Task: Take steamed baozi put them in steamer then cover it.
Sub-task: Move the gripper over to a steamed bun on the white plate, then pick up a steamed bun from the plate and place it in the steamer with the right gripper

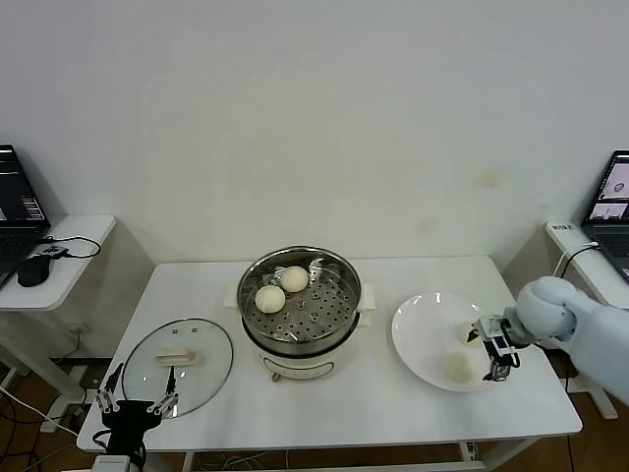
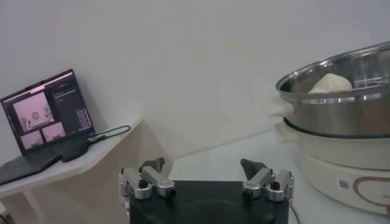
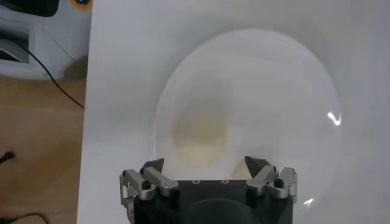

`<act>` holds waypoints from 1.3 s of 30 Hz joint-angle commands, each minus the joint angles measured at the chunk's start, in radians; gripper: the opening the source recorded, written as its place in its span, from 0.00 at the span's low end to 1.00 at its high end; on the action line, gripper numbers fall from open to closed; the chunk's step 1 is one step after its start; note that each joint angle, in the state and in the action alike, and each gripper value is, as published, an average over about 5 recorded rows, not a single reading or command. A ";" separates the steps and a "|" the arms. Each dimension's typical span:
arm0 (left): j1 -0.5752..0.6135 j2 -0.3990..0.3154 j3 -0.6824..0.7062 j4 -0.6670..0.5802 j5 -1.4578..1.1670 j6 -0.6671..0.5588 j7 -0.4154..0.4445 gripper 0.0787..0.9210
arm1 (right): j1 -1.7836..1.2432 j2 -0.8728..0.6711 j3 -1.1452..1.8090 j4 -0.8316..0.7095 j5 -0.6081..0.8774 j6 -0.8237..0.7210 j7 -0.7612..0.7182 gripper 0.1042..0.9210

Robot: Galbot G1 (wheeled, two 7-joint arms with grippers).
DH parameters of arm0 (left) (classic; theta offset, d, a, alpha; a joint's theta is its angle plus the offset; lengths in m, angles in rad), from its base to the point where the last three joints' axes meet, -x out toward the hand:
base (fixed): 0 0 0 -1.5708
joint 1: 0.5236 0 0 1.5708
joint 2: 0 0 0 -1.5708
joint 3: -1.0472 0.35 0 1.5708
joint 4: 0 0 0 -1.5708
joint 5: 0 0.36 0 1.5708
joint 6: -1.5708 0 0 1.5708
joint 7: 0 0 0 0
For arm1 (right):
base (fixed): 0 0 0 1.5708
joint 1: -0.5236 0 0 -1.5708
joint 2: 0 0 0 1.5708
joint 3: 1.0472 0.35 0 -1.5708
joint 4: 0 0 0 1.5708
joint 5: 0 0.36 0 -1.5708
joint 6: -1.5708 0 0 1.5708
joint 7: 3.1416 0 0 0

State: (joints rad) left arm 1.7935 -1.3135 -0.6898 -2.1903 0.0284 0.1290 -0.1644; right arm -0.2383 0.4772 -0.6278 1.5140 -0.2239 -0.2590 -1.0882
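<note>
From the head we see two buns (image 1: pixel 282 288) in the steamer (image 1: pixel 299 303), the lid (image 1: pixel 178 366) on the counter (image 1: pixel 373 413), and our right gripper (image 1: pixel 498 356) over the plate (image 1: pixel 423 339). The left wrist shows our left gripper (image 2: pixel 204 172) with fingers spread. The right wrist shows fingers spread above a bun (image 3: pixel 201 135).

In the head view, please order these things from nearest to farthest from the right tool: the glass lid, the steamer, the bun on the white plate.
1. The bun on the plate, just beside the open right tool.
2. The steamer, at the table's centre.
3. The glass lid, far on the robot's left side.
</note>
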 commanded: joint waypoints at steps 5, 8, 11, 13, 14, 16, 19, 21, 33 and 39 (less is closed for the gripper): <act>-0.004 -0.001 -0.002 0.008 0.000 -0.001 0.000 0.88 | -0.065 0.078 0.044 -0.085 -0.033 0.007 0.033 0.85; -0.005 -0.001 -0.002 0.009 0.000 -0.001 0.000 0.88 | -0.062 0.089 0.042 -0.090 -0.030 0.004 0.036 0.83; -0.005 -0.001 -0.003 0.010 0.000 -0.001 0.000 0.88 | -0.060 0.100 0.040 -0.096 -0.026 -0.003 0.038 0.81; -0.005 -0.001 -0.003 0.010 0.000 -0.001 0.000 0.88 | -0.061 0.106 0.040 -0.100 -0.025 -0.008 0.039 0.78; -0.005 -0.001 -0.003 0.010 0.000 -0.001 0.000 0.88 | -0.062 0.107 0.040 -0.101 -0.024 -0.010 0.039 0.77; -0.006 -0.002 -0.003 0.011 0.001 -0.001 0.000 0.88 | -0.062 0.108 0.039 -0.102 -0.023 -0.013 0.036 0.75; -0.006 -0.003 -0.002 0.011 0.001 -0.001 -0.001 0.88 | -0.058 0.108 0.039 -0.102 -0.020 -0.015 0.032 0.70; -0.006 -0.004 -0.002 0.011 0.001 -0.001 -0.001 0.88 | -0.053 0.107 0.038 -0.102 -0.018 -0.016 0.031 0.67; -0.014 0.001 0.001 0.008 0.000 0.000 0.001 0.88 | 0.101 0.055 0.020 -0.064 0.068 -0.025 -0.017 0.58; -0.021 0.007 0.004 0.009 -0.002 0.000 0.002 0.88 | 0.356 0.062 -0.100 -0.051 0.169 -0.041 -0.038 0.58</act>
State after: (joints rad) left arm 1.7747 -1.3085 -0.6858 -2.1817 0.0283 0.1285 -0.1635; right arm -0.1412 0.5411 -0.6274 1.4511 -0.1593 -0.2913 -1.1040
